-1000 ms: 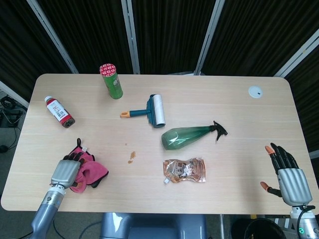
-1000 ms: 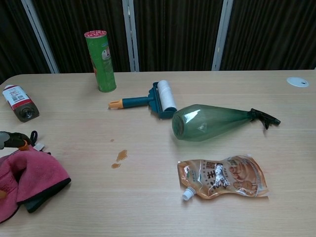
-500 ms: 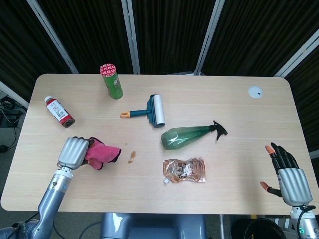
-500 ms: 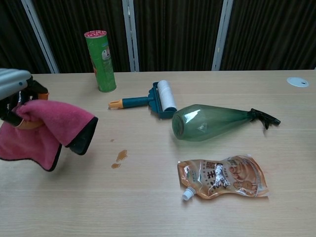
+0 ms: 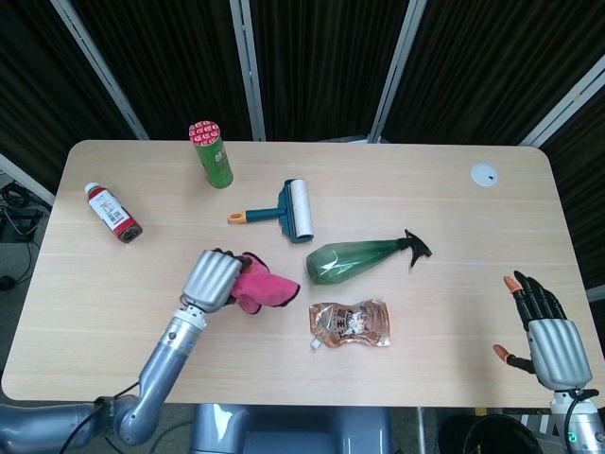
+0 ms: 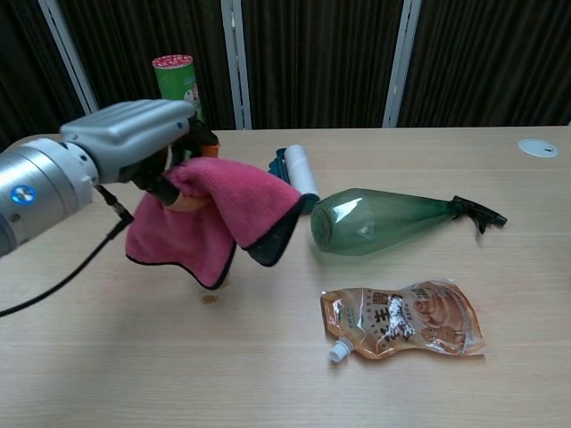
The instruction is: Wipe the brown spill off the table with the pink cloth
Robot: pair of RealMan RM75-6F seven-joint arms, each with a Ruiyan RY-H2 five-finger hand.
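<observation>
The left hand [image 6: 134,143] has closed around the pink cloth [image 6: 214,218] and carried it from the near-left edge of the table [image 5: 425,203] in towards the middle. A second ago the cloth lay bunched on the table under the hand; half a second ago it was already lifted and hanging; now it dangles right over the brown spill [image 6: 210,299]. In the chest view only a small drop of the spill shows below the cloth's lowest corner, the rest being hidden behind the fabric. In the head view the cloth covers the spot altogether. The cloth seems to hang clear of the wood, held up in the air, though its lowest corner is close to the surface.

This suggests the carry is nearly done and the wipe itself has not yet begun: the cloth needs to come down flat onto the stain and be dragged across it. The green spray bottle [image 5: 364,257] and the sauce pouch [image 5: 350,323] lie just to the side, so a broad stroke that way could nudge them.

The right hand [image 5: 548,331] rests at the far right edge, fingers spread and holding nothing.
</observation>
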